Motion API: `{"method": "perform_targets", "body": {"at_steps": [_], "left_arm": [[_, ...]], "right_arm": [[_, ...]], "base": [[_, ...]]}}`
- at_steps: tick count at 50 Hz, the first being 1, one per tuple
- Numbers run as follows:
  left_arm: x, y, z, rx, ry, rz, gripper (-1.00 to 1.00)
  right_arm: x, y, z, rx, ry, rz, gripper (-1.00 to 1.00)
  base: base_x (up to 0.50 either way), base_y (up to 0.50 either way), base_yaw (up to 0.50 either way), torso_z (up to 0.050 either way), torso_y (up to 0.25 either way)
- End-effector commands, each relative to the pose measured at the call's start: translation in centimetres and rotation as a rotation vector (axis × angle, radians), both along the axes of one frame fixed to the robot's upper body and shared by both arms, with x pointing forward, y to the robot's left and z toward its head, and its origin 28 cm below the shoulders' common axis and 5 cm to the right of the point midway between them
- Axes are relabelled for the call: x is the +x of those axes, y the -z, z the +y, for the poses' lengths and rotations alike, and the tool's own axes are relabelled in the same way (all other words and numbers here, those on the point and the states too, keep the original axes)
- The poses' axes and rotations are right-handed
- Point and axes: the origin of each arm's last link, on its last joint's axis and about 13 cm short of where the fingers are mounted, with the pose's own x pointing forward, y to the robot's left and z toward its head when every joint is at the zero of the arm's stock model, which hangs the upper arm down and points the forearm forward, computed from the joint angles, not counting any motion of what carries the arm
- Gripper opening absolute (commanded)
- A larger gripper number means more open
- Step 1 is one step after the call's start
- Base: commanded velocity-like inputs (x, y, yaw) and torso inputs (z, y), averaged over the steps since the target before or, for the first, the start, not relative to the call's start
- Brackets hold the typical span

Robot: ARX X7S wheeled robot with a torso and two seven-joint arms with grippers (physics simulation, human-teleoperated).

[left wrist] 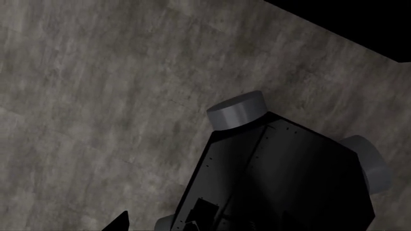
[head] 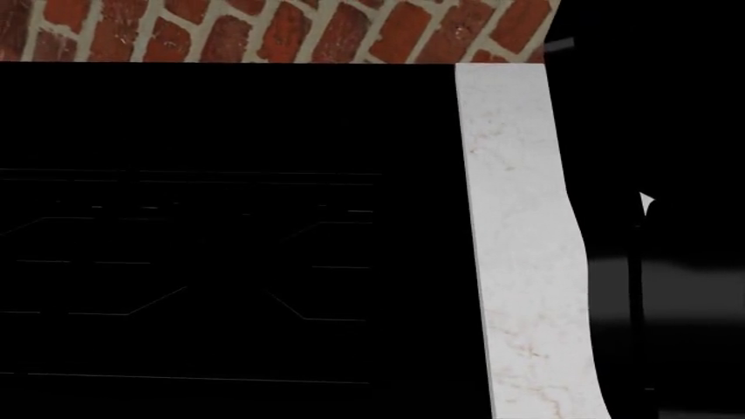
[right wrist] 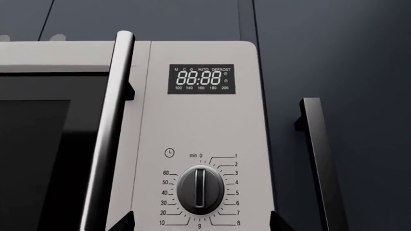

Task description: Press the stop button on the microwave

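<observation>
The microwave's pale control panel (right wrist: 199, 125) fills the right wrist view, with a dark digital display (right wrist: 201, 79) above a black timer dial (right wrist: 201, 189). No stop button shows in any view. The microwave's steel door handle (right wrist: 112, 130) runs upright beside the panel. My right gripper (right wrist: 202, 224) is open, its two dark fingertips (right wrist: 126, 222) standing apart below the dial, facing the panel and holding nothing. My left gripper (left wrist: 199, 225) points down at the floor. Only one fingertip (left wrist: 122, 222) shows clearly, set far to the side.
The left wrist view shows grey concrete floor (left wrist: 96, 96) and my black base (left wrist: 282, 178) with grey wheels. The head view shows a dark cooktop (head: 209, 244), a white marble counter strip (head: 518, 244) and a brick wall (head: 279, 26). A dark cabinet handle (right wrist: 318, 163) stands beside the microwave.
</observation>
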Motion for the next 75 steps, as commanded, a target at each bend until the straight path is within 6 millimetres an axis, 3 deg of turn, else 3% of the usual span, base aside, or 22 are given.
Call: {"method": "perform_targets", "body": {"at_steps": [1,24,32,33,42,43,60,75], "left_arm": [[0.1,-0.2,0.1,-0.002,0.004,0.001,1.0],[-0.1,-0.4,0.3,0.009,-0.023,-0.006,1.0],[-0.1,-0.6,0.7,0.034,-0.033,-0.006,1.0],[-0.6,-0.7,1.0,0.108,-0.006,0.048,1.0],[-0.6,-0.9,1.4,0.073,-0.056,-0.001,1.0],[-0.6,-0.9,1.4,0.077,-0.056,-0.001,1.0],[-0.7,-1.0,1.3,0.072,-0.045,-0.006,1.0],[-1.1,-0.7,1.1,0.068,-0.04,0.004,1.0]], "right_arm": [[0.2,0.2,-0.1,0.01,0.005,-0.01,1.0],[0.6,0.6,-0.1,-0.007,0.024,0.005,1.0],[0.8,0.9,-0.2,-0.008,0.029,0.015,1.0],[0.8,0.9,-0.2,-0.007,0.033,0.02,1.0],[-0.5,2.0,-0.3,-0.026,0.039,0.044,1.0],[-0.5,2.1,-0.4,-0.025,0.039,0.046,-1.0],[-1.7,3.1,-0.6,-0.05,0.024,0.056,-1.0],[-0.6,4.6,-0.8,-0.062,0.04,0.112,-1.0]], "base": [[0.0,0.0,0.0,0.049,0.135],[0.13,0.0,0.0,0.048,0.127],[0.0,0.0,0.0,0.0,0.0],[0.0,0.0,0.0,0.0,0.0],[0.0,0.0,0.0,0.0,0.0],[0.0,0.0,0.0,0.0,0.0],[0.0,0.0,0.0,0.0,0.0],[0.0,0.0,0.0,0.0,0.0]]}}
